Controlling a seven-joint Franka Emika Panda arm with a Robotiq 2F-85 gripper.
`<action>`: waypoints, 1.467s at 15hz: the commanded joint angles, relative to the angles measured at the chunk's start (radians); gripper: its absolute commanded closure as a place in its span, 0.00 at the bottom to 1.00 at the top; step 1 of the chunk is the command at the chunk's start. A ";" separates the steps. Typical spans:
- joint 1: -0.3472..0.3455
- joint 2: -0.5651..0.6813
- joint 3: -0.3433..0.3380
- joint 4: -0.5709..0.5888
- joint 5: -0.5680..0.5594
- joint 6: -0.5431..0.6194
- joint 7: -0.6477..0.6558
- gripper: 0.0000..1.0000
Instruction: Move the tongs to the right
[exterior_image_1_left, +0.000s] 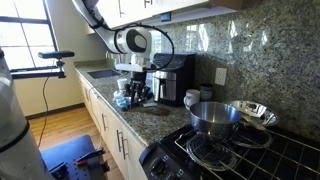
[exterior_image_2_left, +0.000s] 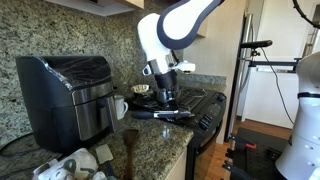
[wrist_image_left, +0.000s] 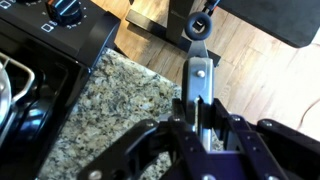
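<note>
The arm bends down from above, its gripper (exterior_image_2_left: 165, 102) pointing straight at the counter (wrist_image_left: 105, 110) just beside the stove (exterior_image_2_left: 208, 100). Its jaws pinch narrowly around the tongs (wrist_image_left: 198, 78), whose looped end overhangs the counter's edge.

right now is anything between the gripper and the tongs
Nothing visible. In the wrist view the tongs run straight between the fingers of the gripper, over the counter beside the stove. The fingers pinch them.

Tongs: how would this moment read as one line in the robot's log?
object: tongs | gripper: jaws closed on tongs | location: over granite counter, beside stove | lifted: yes
</note>
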 joint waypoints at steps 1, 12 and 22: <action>-0.009 0.008 -0.009 -0.004 0.004 0.051 0.101 0.91; -0.035 0.150 -0.056 0.068 -0.010 0.209 0.241 0.91; -0.062 0.206 -0.106 0.126 -0.004 0.225 0.275 0.91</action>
